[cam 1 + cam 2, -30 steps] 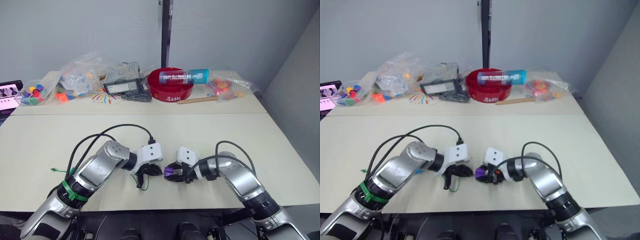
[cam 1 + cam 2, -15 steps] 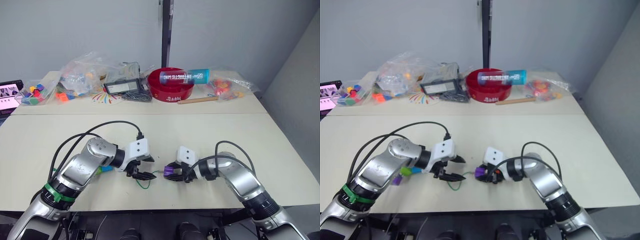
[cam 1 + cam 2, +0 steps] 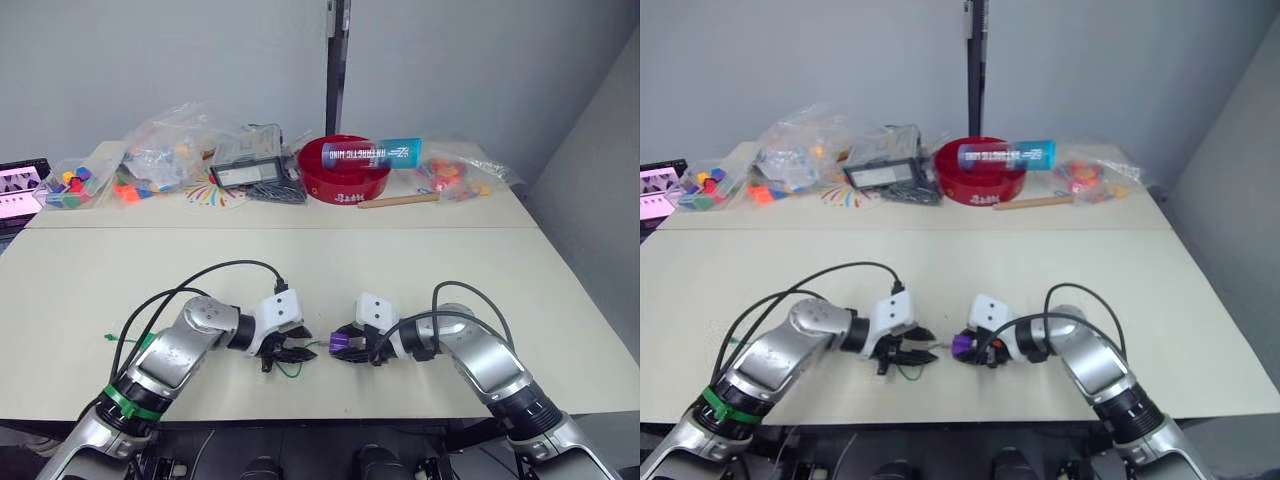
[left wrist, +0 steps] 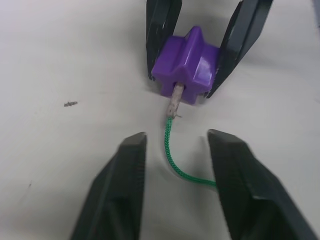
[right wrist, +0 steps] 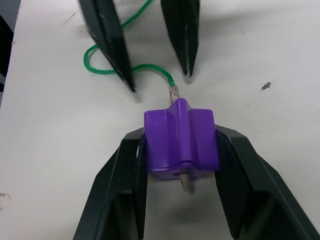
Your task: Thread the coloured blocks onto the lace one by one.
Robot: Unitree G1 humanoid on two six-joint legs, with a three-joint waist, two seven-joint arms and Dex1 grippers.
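A purple block sits low over the table near its front edge, with my right gripper shut on its two sides. The green lace runs into the block's hole. Its pale stiff tip pokes out of the side facing the right wrist. My left gripper is open just to the left of the block, a finger on each side of the lace and touching neither. The lace loops on the table under the left gripper, and its far end lies by my left forearm.
At the back of the table stand a red bowl with a blue tube across it, a wooden stick, a black box and clear bags of toy pieces. A clear box of coloured cubes lies at the far left.
My left gripper opened and shifted a little; its open fingers now straddle the lace close to the block. The right gripper has kept still with the purple block.
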